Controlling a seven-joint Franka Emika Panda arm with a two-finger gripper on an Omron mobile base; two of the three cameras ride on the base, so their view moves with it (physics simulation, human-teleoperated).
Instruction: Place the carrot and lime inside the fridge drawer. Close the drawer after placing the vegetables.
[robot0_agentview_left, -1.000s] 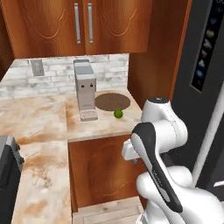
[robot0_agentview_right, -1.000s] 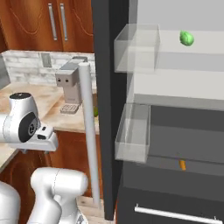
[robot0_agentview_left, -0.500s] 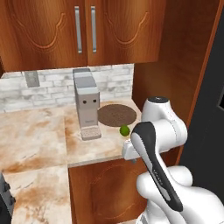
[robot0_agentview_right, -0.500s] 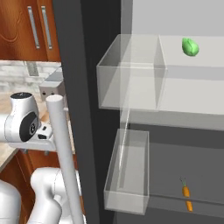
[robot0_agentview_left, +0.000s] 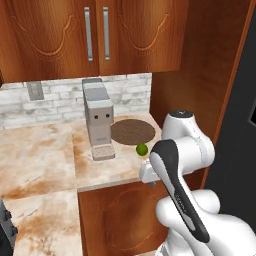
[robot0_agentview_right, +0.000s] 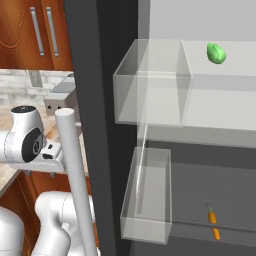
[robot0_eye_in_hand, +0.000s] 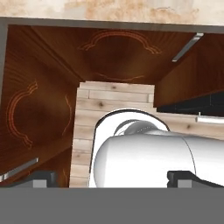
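Apparently neither item is in hand yet: the gripper (robot0_eye_in_hand: 112, 177), jaws spread wide and empty, points at the floor. The lime (robot0_agentview_left: 142, 149) sits mid-frame on the counter (robot0_agentview_left: 45, 160); the carrot (robot0_agentview_right: 214, 226) lies lower right inside the fridge. Next comes reaching one of them.

Lime (robot0_agentview_left: 142, 149) on the counter (robot0_agentview_left: 45, 160), just right of the coffee machine (robot0_agentview_left: 99, 120), in front of the round mat (robot0_agentview_left: 132, 132). Carrot (robot0_agentview_right: 214, 225) low in the fridge (robot0_agentview_right: 210, 165), right of the lower clear bin (robot0_agentview_right: 147, 195).
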